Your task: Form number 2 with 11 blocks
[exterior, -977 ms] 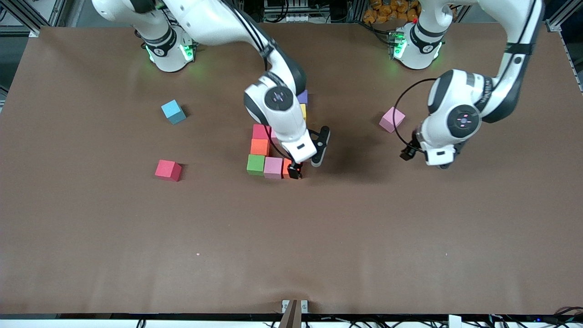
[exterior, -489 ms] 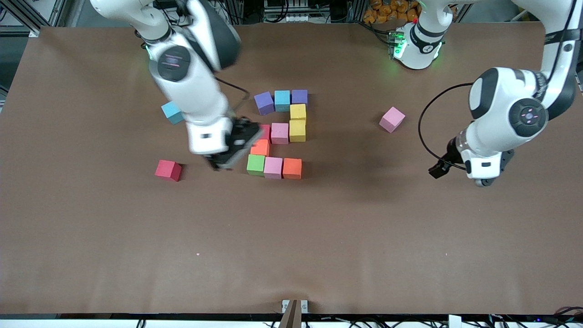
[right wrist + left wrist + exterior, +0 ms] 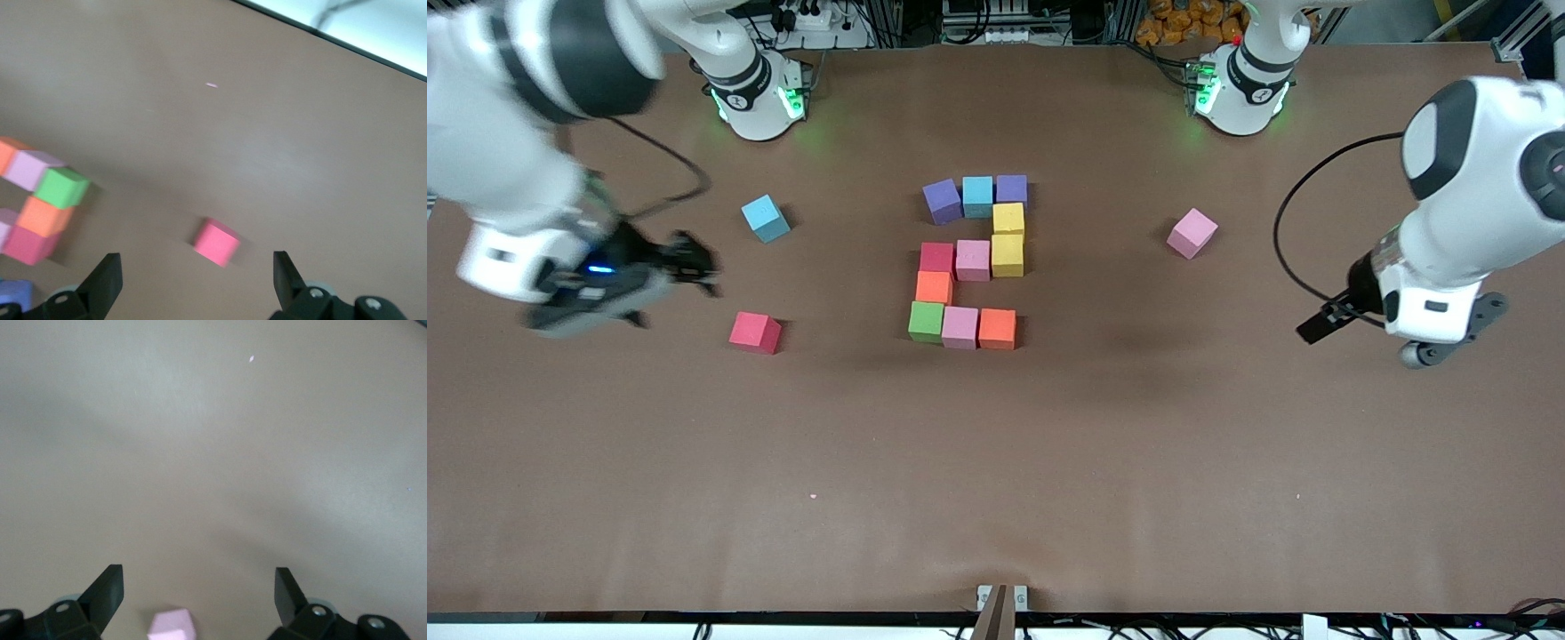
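The number 2 (image 3: 971,260) lies mid-table, made of eleven touching cubes: purple, blue, purple on the row nearest the bases, two yellow, pink, red, orange, then green (image 3: 926,321), pink and orange (image 3: 997,328). Part of it shows in the right wrist view (image 3: 41,200). My right gripper (image 3: 696,265) is open and empty, over bare table toward the right arm's end. Its wrist view (image 3: 197,275) shows a loose red cube (image 3: 217,242). My left gripper (image 3: 1449,342) is open and empty, over the table at the left arm's end. Its wrist view (image 3: 199,588) shows a loose pink cube (image 3: 170,625).
Three loose cubes lie apart from the digit: a blue one (image 3: 765,218) and a red one (image 3: 754,332) toward the right arm's end, and a pink one (image 3: 1192,233) toward the left arm's end. The brown table (image 3: 996,462) is bare nearer the front camera.
My right gripper let go of the orange cube at the digit's corner and swung away toward its own end. My left gripper drew back toward its end.
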Action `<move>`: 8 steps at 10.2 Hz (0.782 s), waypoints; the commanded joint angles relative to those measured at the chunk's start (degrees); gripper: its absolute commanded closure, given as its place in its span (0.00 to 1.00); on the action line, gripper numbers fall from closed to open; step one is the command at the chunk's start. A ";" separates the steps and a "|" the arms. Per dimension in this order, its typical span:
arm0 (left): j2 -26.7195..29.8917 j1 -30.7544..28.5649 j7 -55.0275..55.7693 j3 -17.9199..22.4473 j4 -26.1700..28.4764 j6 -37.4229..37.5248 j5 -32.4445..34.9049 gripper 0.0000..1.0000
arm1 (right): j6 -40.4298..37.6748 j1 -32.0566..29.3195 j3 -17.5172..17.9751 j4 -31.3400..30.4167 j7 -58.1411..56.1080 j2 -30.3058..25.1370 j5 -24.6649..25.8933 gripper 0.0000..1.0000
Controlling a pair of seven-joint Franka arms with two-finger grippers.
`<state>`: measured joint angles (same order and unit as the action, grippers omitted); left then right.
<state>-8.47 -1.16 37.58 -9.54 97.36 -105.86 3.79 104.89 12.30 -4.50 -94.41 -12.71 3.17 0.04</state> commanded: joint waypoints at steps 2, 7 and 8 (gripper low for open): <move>4.93 -0.86 -13.46 -0.56 0.11 4.86 1.74 0.00 | -2.31 -9.39 2.57 -2.19 2.77 -4.56 -1.25 0.00; 8.55 -0.42 -22.52 -1.97 -6.98 15.56 -0.79 0.00 | -9.09 -11.86 2.39 -2.10 5.77 -7.21 -0.74 0.00; 8.55 -0.59 -26.46 -1.97 -9.10 17.68 -2.02 0.00 | -8.83 -11.77 2.47 -2.01 5.85 -6.86 -0.74 0.00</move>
<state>0.38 -1.38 15.82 -11.25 92.10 -91.86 3.38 96.17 1.76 -3.31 -95.24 -8.05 -2.58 -0.40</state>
